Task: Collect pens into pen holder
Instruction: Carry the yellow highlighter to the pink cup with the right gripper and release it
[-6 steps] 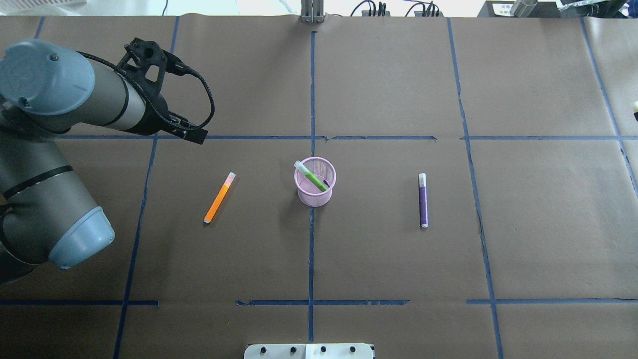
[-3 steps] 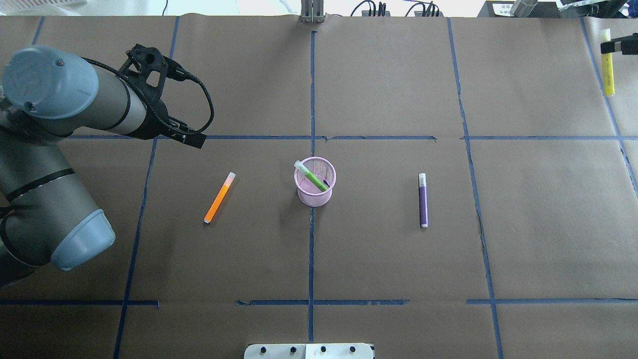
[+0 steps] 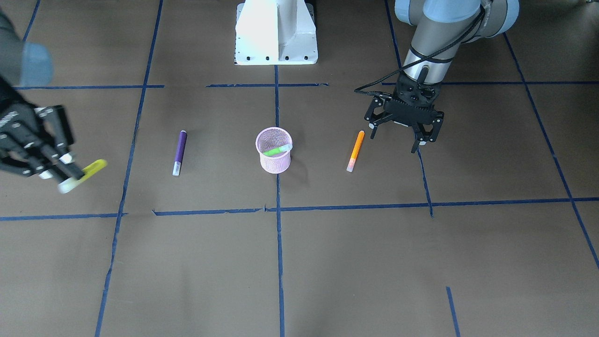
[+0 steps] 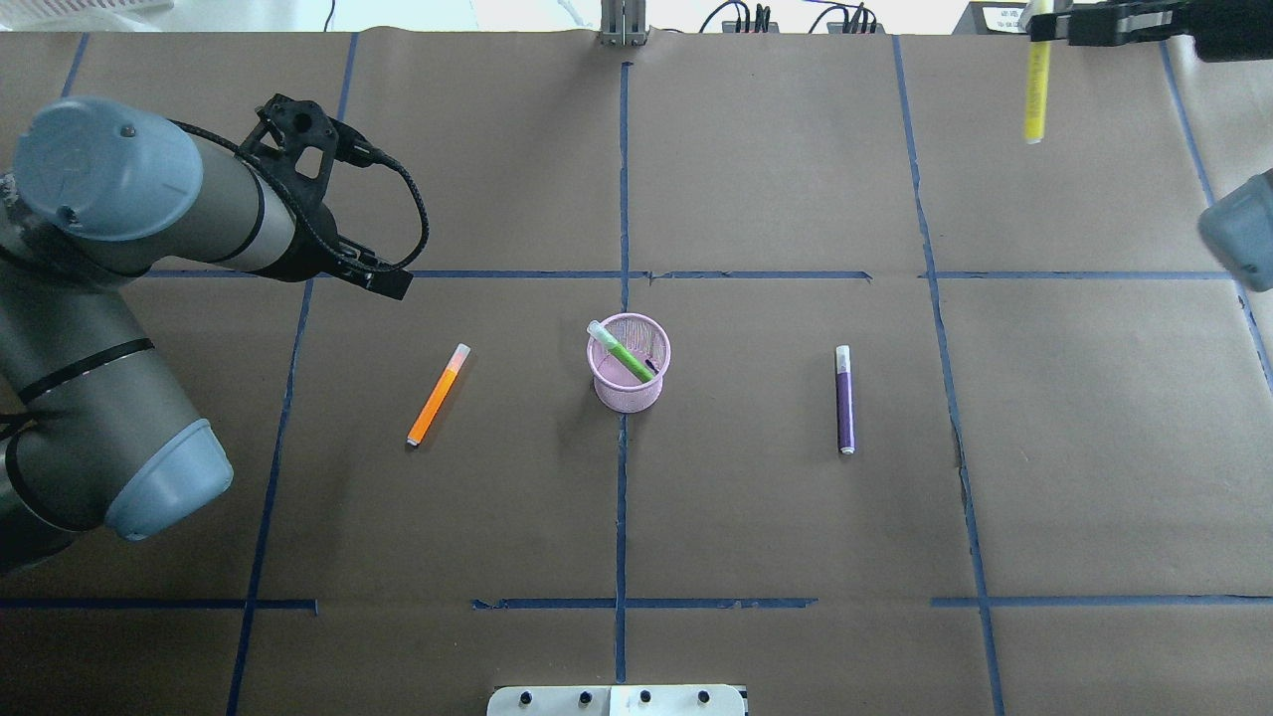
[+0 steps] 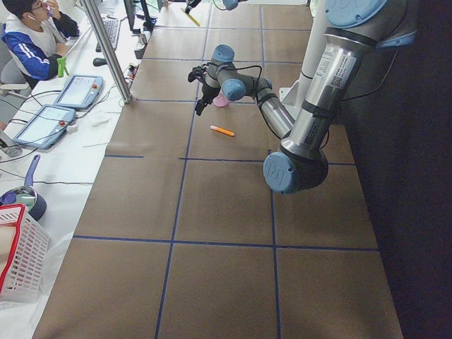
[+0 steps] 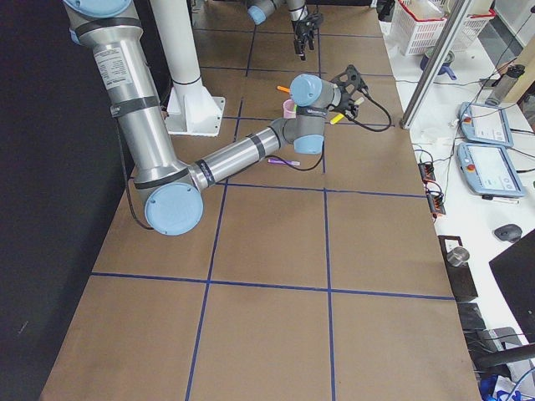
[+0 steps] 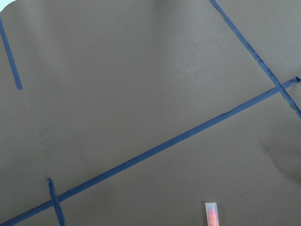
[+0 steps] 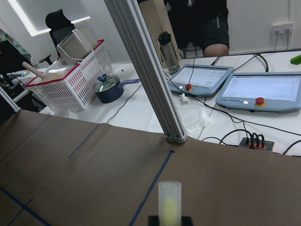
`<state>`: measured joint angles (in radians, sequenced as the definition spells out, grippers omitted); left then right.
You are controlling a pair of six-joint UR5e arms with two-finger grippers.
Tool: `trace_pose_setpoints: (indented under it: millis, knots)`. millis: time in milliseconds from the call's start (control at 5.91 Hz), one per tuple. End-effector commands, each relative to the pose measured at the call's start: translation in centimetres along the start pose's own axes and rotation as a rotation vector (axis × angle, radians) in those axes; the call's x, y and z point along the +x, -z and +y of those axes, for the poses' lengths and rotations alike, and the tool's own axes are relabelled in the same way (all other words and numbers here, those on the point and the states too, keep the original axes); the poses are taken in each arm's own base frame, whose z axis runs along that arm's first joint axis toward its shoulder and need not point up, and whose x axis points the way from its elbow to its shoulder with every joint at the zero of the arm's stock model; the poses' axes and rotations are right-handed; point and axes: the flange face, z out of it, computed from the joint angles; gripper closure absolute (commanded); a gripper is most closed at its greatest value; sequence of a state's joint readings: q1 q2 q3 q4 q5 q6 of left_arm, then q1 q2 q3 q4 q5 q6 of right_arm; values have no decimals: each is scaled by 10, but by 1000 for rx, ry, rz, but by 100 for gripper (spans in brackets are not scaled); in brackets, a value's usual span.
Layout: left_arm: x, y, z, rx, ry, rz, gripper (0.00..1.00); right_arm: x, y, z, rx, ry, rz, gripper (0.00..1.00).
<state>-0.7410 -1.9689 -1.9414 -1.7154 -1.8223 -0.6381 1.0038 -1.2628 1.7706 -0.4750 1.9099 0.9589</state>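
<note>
right gripper [image 3: 65, 174]: clenched on a yellow pen [image 3: 91, 169], over the far right.
left gripper [image 3: 395, 140]: spread wide, empty, just beside the orange pen [image 4: 436, 396].
pen holder [image 4: 627, 396]: in the middle, with the green pen [image 4: 622, 350] leaning inside; the purple pen [image 4: 844, 403] lies to its right.
risk: the yellow pen may bump the rim and tip it.

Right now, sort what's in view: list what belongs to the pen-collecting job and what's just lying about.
Job: pink pen holder; green pen inside it; orange pen and purple pen flat on the table; yellow pen in the right gripper; left gripper, open.
Lying about: white basket, blue pot, two control pendants, water bottle.
</note>
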Motion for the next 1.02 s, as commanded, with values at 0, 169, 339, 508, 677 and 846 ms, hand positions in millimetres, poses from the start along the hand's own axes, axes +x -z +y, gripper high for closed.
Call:
trace_pose_setpoints:
  millis: [0, 169, 339, 508, 677, 846]
  knots:
    - [2, 0, -2, 0, -1, 4, 0, -112, -58, 82, 135, -28, -19, 100]
    - [-1, -3, 1, -7, 2, -1, 0, -167, -82, 134, 169, -12, -9, 100]
    - [-3, -7, 1, -13, 4, -6, 0, -189, -88, 157, 165, 34, -7, 100]
    - [-5, -11, 2, -20, 5, -9, 0, -196, -97, 155, 172, 34, -7, 100]
    - [-5, -12, 4, -22, 5, -9, 0, -199, -123, 178, 171, 37, 37, 100]
    - [-5, -12, 4, -23, 5, -10, 0, -204, -137, 203, 171, 43, 70, 100]
